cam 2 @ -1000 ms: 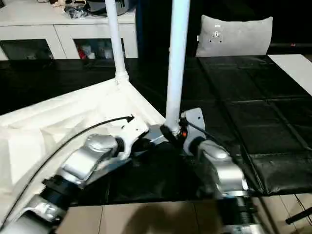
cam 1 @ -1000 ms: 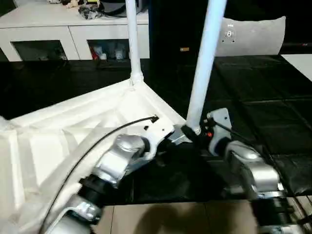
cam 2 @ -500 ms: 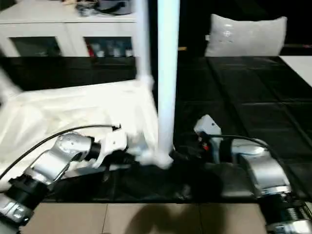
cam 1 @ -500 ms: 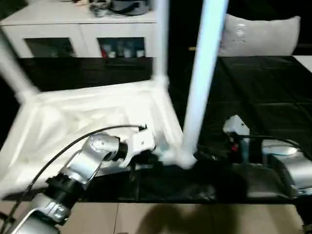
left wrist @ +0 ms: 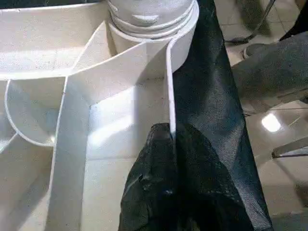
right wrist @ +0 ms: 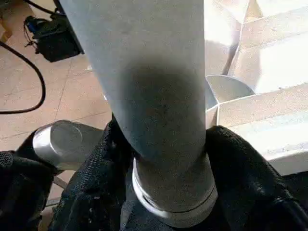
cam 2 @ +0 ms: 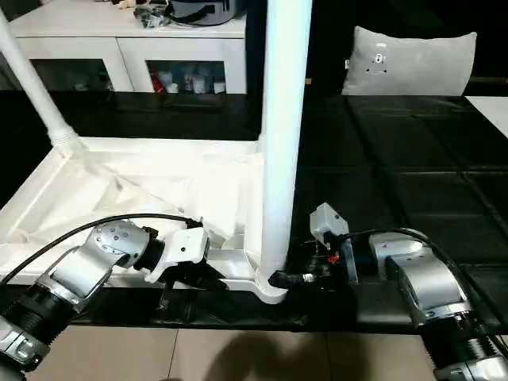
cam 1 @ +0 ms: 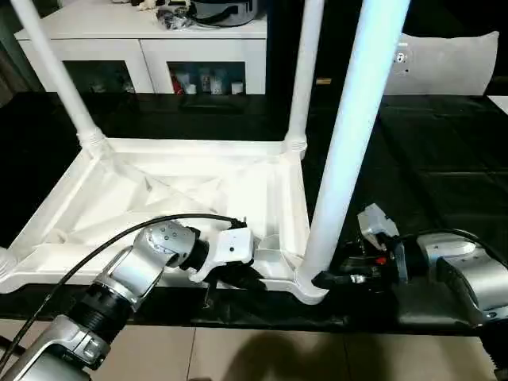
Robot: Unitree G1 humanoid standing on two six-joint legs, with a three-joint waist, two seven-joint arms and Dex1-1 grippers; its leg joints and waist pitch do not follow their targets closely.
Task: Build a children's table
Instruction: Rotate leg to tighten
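Right now I am working on the corner of the tabletop (cam 1: 182, 186) that is closest to me. The tabletop is lying upside down on the black mat (cam 1: 444, 198), with its ribbed side facing up.

My right gripper (right wrist: 163, 159) is the one nearer the near leg (cam 1: 349, 143). That leg is standing straight up, long way pointing to the ceiling, and its bottom end is sitting in the corner socket (cam 1: 305, 286). My two right fingers (right wrist: 240, 163) are reaching in from the side, one on each side of the leg, hugging it just above its ring. So the leg is right between my fingers, not beside them. I think the next job is turning or pushing this leg to make it tight, and for that I need to be squeezing it straight across.

My left gripper (left wrist: 168, 144) is pinching the thin side wall of the tabletop near that same corner. Its fingers (left wrist: 197, 173) are pressed together on the wall, holding the tabletop steady.

Counting now: I am seeing one tabletop. I am seeing three legs standing up, the near leg, the far middle leg (cam 1: 305, 71) and the far left leg (cam 1: 51, 71). I cannot tell what the bit of white at the picture's edge by the fourth corner is. Behind, one white cabinet (cam 1: 151, 40) and one grey pillow (cam 1: 444, 63) are sitting.
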